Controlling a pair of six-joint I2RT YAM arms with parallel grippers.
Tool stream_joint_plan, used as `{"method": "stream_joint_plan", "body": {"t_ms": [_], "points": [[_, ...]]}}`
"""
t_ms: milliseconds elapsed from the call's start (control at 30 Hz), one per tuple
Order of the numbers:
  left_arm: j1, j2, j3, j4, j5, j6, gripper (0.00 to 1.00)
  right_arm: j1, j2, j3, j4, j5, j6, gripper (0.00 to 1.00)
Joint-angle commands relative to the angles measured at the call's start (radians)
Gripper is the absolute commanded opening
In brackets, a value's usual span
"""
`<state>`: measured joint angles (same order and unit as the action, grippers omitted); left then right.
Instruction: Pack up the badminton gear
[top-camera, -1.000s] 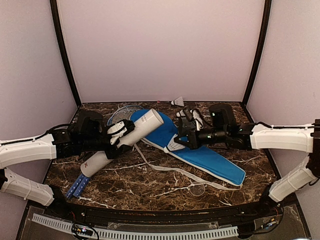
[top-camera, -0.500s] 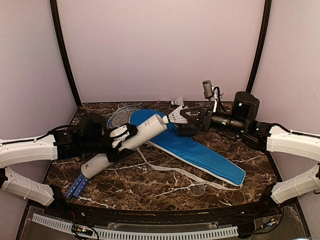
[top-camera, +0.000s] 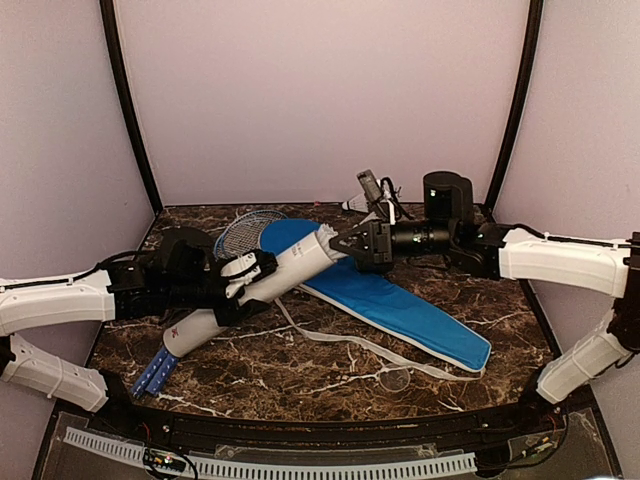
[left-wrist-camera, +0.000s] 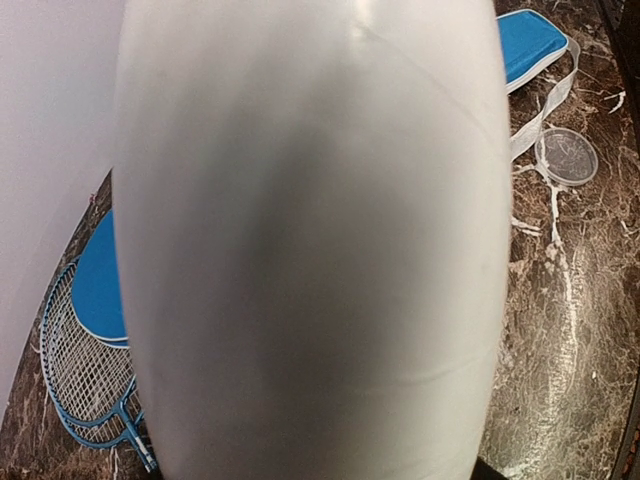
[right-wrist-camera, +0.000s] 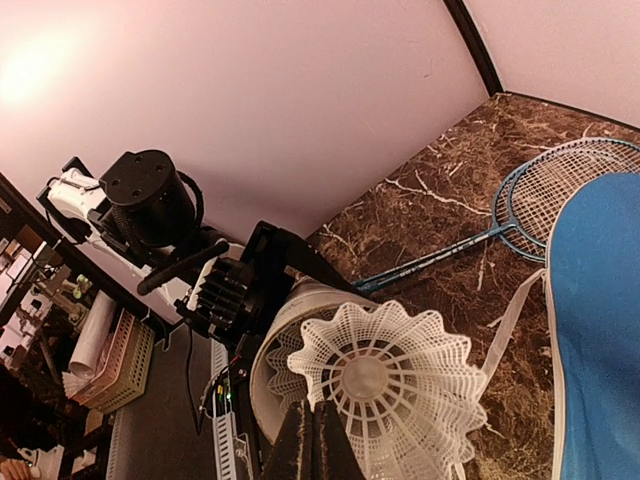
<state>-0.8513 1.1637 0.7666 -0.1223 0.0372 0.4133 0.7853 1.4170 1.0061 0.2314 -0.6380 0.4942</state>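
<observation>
Feeding the shuttlecock (right-wrist-camera: 385, 375) into the tube (top-camera: 265, 280) is the step in hand, and it calls for alignment above all. The shuttlecock sits partly in the tube's open mouth (right-wrist-camera: 290, 330), a little toward 12 o'clock of the counter's middle in the top view, its open skirt facing the right wrist camera and its nose pointing away into the tube. The right pincer (right-wrist-camera: 313, 415) is clenched on the skirt's lower rim, a thin hold that could crush or twist the skirt if pushed hard. The tube is lifted and tilted, its base toward 7 o'clock and its mouth toward 2 o'clock, and the left pincer (top-camera: 240, 275) grasps it around the middle. What looks like another skirt shows inside the mouth, though I cannot be sure. The push should probably run straight along the tube's axis, slowly, with the skirt centred so that no edge catches the rim, and the left arm should hold the tube steady. Under both lies the bag (top-camera: 400, 305), running from 11 to 4 o'clock on the counter (top-camera: 300, 370). The rackets (top-camera: 240, 225) lie at 10 o'clock, a second shuttlecock (top-camera: 353, 204) at 12 o'clock, and a clear lid (top-camera: 395, 379) at 5 o'clock.
</observation>
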Motion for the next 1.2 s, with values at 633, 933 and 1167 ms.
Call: {"method": "stream_joint_plan", "body": {"t_ms": [633,933,1167], "points": [[-0.035,-0.013,0.014,0.014,-0.010,0.030,0.58,0.005,0.166,0.189,-0.171,-0.212,-0.036,0.00],[-0.042,-0.004,0.020,0.006,-0.014,0.028,0.58,0.023,0.193,0.206,-0.199,-0.169,-0.064,0.00],[-0.042,-0.003,0.021,0.011,-0.038,0.021,0.58,0.022,0.140,0.196,-0.267,-0.090,-0.107,0.18]]}}
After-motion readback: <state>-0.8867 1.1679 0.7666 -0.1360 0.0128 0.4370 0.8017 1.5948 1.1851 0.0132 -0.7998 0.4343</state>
